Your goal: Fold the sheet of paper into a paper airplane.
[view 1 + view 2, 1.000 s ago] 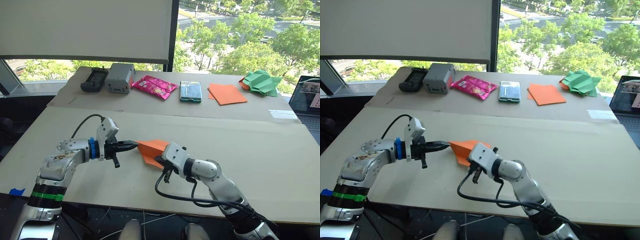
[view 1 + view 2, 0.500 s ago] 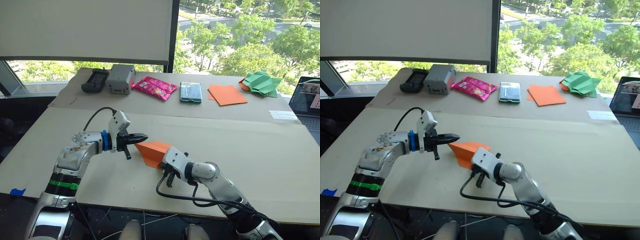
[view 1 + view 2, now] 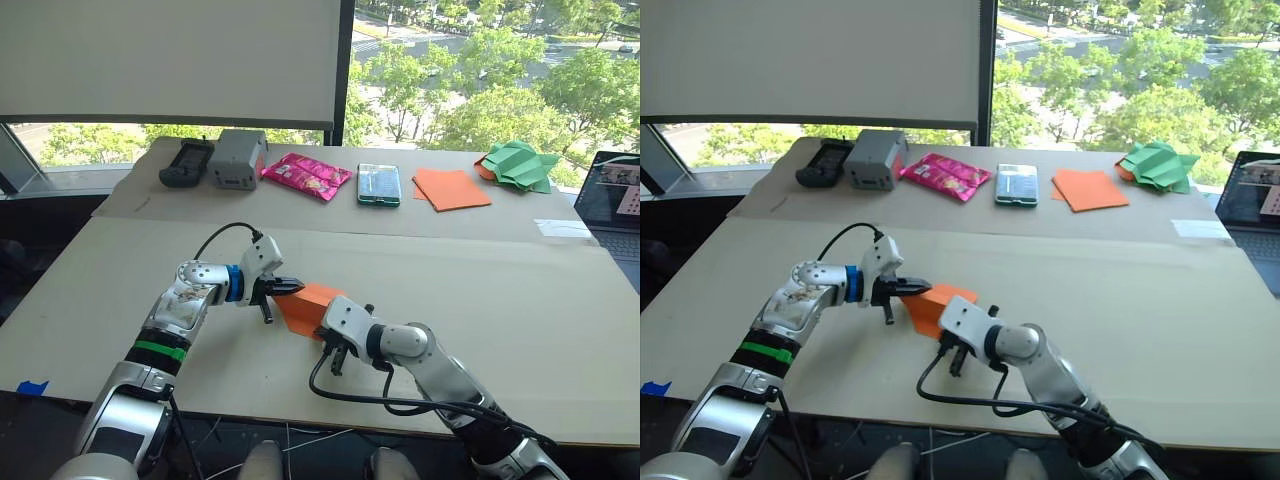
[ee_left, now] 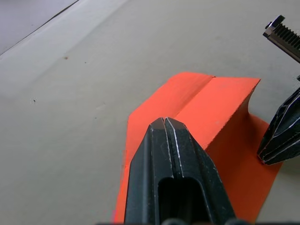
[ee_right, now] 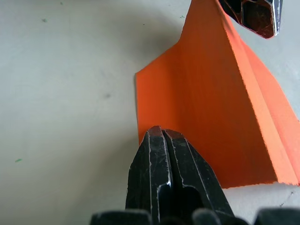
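Observation:
The sheet of paper [image 3: 311, 302] is bright orange, creased, and lies on the near table with one flap [image 4: 225, 101] raised. My left gripper [image 3: 297, 288] is shut, and its tips [image 4: 164, 121] rest on top of the paper near its left end. My right gripper [image 5: 161, 130] is also shut, with its tips lying over the paper's near corner. The right gripper's fingers [image 4: 281, 136] touch the paper on the near side of the raised flap. The two grippers are a few centimetres apart.
On the far table stand a black device [image 3: 187, 161], a grey box [image 3: 238, 157], a pink packet [image 3: 307, 174], a phone [image 3: 379, 184], a flat stack of orange sheets [image 3: 452, 188] and green paper shapes [image 3: 520, 165]. A laptop [image 3: 615, 200] sits at the far right.
My left gripper has moved right, from the paper's left tip onto the paper itself. The right gripper has stayed at the near corner.

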`<state>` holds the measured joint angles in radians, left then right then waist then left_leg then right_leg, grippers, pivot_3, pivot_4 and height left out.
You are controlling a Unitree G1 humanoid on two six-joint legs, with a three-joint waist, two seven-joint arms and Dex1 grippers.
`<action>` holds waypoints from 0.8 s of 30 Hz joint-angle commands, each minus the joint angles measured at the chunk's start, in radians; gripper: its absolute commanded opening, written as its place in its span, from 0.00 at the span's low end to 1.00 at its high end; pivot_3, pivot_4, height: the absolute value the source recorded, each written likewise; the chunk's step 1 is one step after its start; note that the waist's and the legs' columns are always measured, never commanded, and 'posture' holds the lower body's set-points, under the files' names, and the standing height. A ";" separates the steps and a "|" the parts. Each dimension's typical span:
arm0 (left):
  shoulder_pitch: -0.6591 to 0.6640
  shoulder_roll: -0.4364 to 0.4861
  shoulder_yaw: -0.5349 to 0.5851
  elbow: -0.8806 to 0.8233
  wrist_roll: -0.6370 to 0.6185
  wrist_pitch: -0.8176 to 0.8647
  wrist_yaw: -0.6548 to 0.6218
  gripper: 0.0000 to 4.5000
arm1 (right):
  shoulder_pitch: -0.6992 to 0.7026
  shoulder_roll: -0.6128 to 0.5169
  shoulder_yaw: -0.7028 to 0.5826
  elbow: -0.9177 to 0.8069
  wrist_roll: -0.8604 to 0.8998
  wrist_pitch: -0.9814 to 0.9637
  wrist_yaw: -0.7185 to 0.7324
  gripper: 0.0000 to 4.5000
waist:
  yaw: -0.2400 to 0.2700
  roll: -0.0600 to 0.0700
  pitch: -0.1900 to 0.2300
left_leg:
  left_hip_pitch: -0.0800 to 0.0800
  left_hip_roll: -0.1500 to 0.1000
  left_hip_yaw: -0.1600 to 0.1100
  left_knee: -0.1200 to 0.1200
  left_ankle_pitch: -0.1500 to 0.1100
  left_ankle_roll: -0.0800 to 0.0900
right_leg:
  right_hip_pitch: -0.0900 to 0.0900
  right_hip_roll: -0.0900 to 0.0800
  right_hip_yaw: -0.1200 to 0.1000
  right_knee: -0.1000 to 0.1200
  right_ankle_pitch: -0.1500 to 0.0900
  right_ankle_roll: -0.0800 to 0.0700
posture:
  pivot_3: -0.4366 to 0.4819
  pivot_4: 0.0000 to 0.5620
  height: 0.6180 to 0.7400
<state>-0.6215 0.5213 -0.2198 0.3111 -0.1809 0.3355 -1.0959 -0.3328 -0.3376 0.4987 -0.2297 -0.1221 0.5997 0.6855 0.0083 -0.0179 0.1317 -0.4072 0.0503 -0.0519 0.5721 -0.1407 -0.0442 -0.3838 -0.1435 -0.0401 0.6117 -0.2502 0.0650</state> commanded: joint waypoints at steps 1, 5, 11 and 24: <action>0.036 0.033 0.005 -0.074 -0.003 0.013 -0.026 0.00 | 0.012 0.000 0.016 0.033 -0.003 0.051 -0.002 0.01 | 0.000 0.000 0.000 | 0.000 0.000 0.000 0.000 0.000 0.000 | 0.000 0.000 0.000 0.000 0.000 0.000 | 0.48 0.27 0.69; 0.079 0.048 0.014 -0.121 -0.007 0.035 -0.022 0.00 | 0.001 0.002 0.013 0.025 -0.003 0.060 -0.004 0.01 | 0.000 0.001 0.000 | 0.001 0.000 0.000 0.000 -0.001 -0.002 | 0.000 0.000 0.000 0.000 0.000 0.000 | 0.48 0.27 0.69; 0.110 0.053 0.018 -0.168 -0.011 0.062 -0.011 0.00 | -0.001 -0.009 0.004 -0.005 0.002 0.069 0.000 0.01 | 0.000 0.001 -0.001 | 0.000 0.000 0.000 0.000 -0.003 -0.004 | 0.000 0.000 0.000 0.000 0.000 0.000 | 0.48 0.27 0.69; 0.146 0.063 0.013 -0.193 -0.010 0.071 -0.012 0.00 | -0.030 -0.050 -0.075 -0.268 0.120 0.201 0.054 0.01 | 0.003 0.001 0.000 | -0.002 0.000 0.000 0.000 -0.001 -0.001 | -0.002 0.000 0.000 0.000 0.000 0.000 | 0.48 0.27 0.69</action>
<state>-0.4720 0.5746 -0.2133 0.1357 -0.1935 0.4148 -1.1070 -0.3423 -0.3835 0.4548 -0.4290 -0.0318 0.7807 0.7314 0.0111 -0.0168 0.1322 -0.4097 0.0506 -0.0521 0.5720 -0.1414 -0.0453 -0.3864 -0.1435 -0.0403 0.6117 -0.2502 0.0649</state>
